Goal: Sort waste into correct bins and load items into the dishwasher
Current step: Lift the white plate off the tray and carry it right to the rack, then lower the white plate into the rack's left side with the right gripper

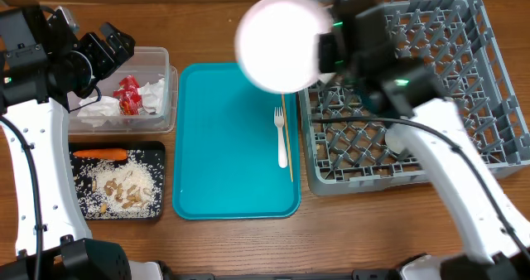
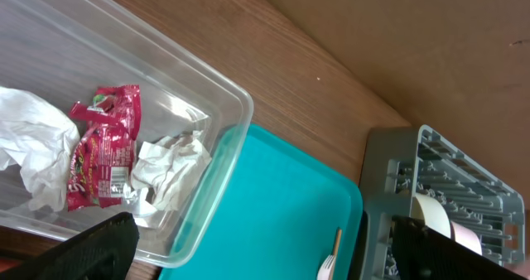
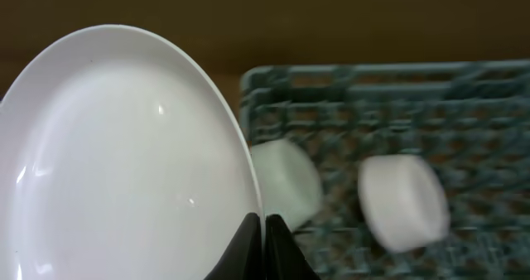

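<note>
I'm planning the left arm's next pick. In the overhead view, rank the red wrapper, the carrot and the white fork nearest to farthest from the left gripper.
From the left gripper:
1. red wrapper, in the clear tub, close by.
2. carrot, in the black tray.
3. white fork, on the teal tray, right side.

The plate [image 1: 280, 41] at upper centre was plain white. The rack [image 1: 497, 106] at right was grey, an open lattice. The middle tray [image 1: 224, 147] was teal, the fork [image 1: 281, 139] white. At left were a red wrapper [image 1: 128, 95], white napkins [image 1: 95, 113], an orange carrot [image 1: 99, 154], white-and-tan scraps [image 1: 124, 187], a black bin [image 1: 160, 172].
</note>
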Robot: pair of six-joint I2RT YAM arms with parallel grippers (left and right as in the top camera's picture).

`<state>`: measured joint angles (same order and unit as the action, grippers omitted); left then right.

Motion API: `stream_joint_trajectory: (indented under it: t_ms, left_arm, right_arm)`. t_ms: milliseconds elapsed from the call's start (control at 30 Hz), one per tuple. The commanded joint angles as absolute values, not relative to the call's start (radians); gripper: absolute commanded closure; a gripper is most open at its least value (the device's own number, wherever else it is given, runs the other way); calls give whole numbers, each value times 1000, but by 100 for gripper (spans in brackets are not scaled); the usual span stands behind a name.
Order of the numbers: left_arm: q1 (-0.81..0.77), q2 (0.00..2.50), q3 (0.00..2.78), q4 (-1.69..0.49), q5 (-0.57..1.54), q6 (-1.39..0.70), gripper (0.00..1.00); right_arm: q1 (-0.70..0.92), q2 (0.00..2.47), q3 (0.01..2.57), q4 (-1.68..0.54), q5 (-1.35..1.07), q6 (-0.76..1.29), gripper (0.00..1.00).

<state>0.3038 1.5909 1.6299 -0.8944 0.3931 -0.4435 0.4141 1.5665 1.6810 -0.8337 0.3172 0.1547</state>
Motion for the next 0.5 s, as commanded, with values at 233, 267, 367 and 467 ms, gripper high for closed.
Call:
stream_joint_trajectory:
  t_ms: [233, 267, 367, 467]
  left_arm:
    - [307, 1571, 1652, -894, 408, -453, 0]
    - [307, 1571, 1651, -894, 408, -453, 0]
    - [307, 1571, 1651, -893, 408, -453, 0]
    - [307, 1571, 1652, -893, 408, -453, 0]
  right_arm:
    - [293, 1541, 1702, -892, 764, -84, 96]
    - [289, 1543, 1702, -892, 811, -84, 96]
    - [285, 1555, 1702, -872, 986, -84, 96]
    - [285, 1560, 1702, -862, 1035, -83, 96]
